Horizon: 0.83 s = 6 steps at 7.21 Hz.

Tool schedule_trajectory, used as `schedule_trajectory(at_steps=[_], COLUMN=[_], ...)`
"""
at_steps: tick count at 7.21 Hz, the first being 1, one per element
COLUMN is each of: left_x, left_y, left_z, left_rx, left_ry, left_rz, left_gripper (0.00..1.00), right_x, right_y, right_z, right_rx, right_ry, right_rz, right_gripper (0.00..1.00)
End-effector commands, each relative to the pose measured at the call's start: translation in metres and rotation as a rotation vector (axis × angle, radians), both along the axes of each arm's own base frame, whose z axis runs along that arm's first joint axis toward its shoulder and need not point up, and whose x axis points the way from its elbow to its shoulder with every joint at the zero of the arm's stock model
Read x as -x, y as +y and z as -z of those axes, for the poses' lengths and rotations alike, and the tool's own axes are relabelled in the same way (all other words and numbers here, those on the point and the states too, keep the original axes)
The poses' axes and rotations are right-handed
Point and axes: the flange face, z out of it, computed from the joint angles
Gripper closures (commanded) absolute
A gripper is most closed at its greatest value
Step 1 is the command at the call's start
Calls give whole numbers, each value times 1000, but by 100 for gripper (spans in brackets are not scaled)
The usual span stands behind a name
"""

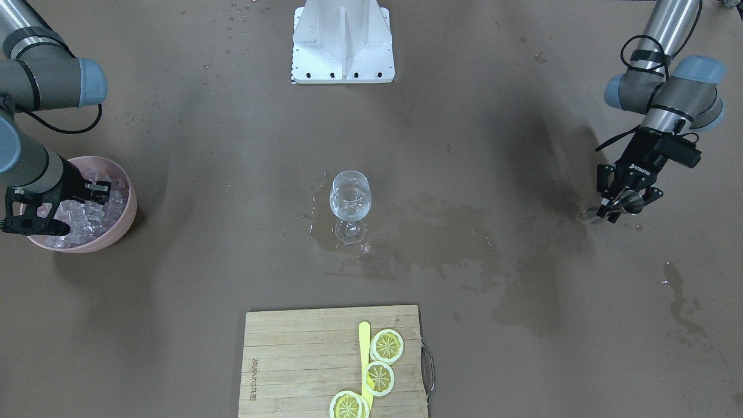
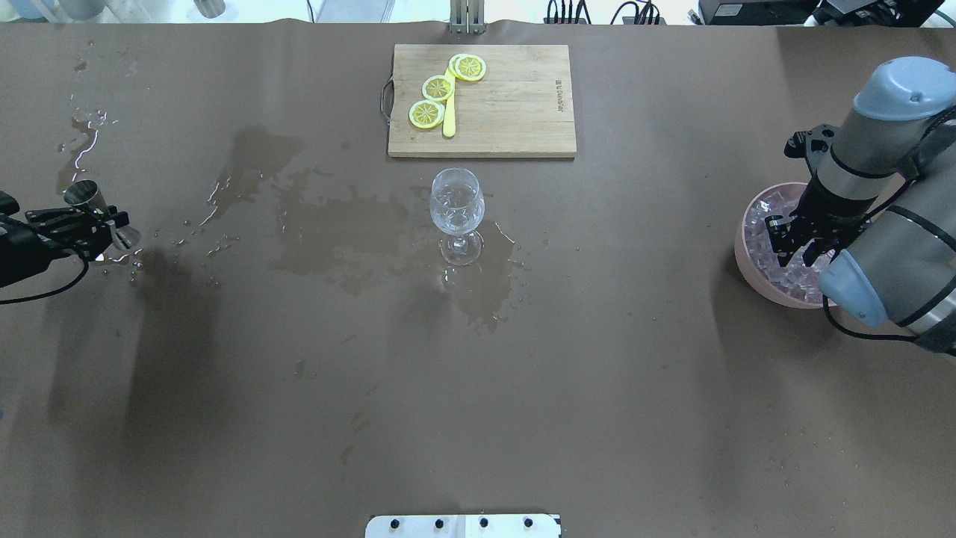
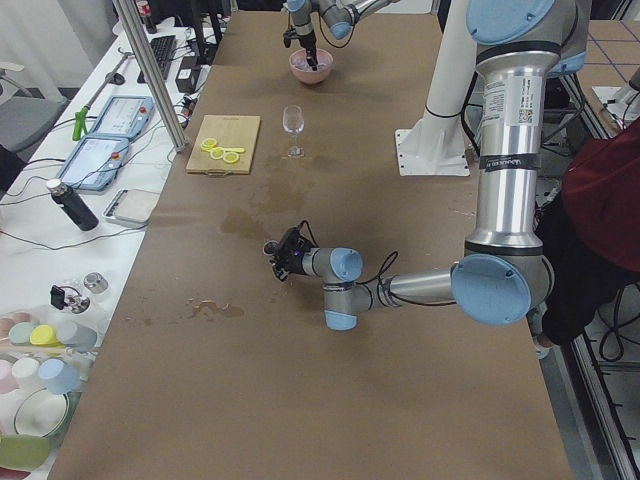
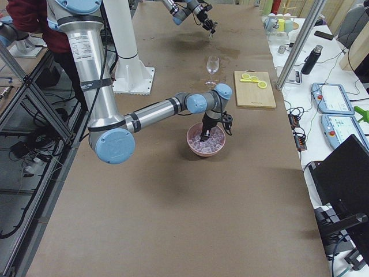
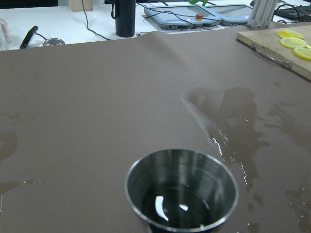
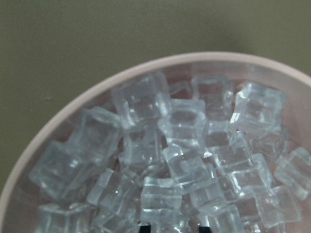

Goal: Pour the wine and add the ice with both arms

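Left fingers (image 1: 605,188) are clamped on the steel jigger (image 1: 630,203) at the front view's right edge, with wine (image 5: 176,206) in its cup. The wine glass (image 1: 349,200) at centre looks already charged, so it's the ice step! Right fingers (image 1: 93,190), parted, sit among the ice (image 6: 180,160) in the pink bowl (image 1: 125,223) at the left edge, gripping nothing I can see. Next call: pinch one cube, lift, cross the wet counter (image 1: 232,261), release over the glass.
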Motion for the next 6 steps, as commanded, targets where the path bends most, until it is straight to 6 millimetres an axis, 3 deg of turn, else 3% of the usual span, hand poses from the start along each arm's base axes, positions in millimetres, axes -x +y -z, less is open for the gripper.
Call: schedule_trajectory(at_steps=[1,4,6], left_x=[-16,-30,-60], left_y=[-17,-31,-63], left_z=[51,150,213], left_rx=[2,22,97], left_ry=[7,-1,93], left_rz=[-1,1,14], left_gripper=[100,100,100], right_x=[0,-3,-25], right_y=[-1,-5,-13], right_z=[6,14,19], right_rx=[-9,-19,-26], right_ry=[-5,-12,-16], right_rz=[-3,-19,-58], right_gripper=[82,84,84])
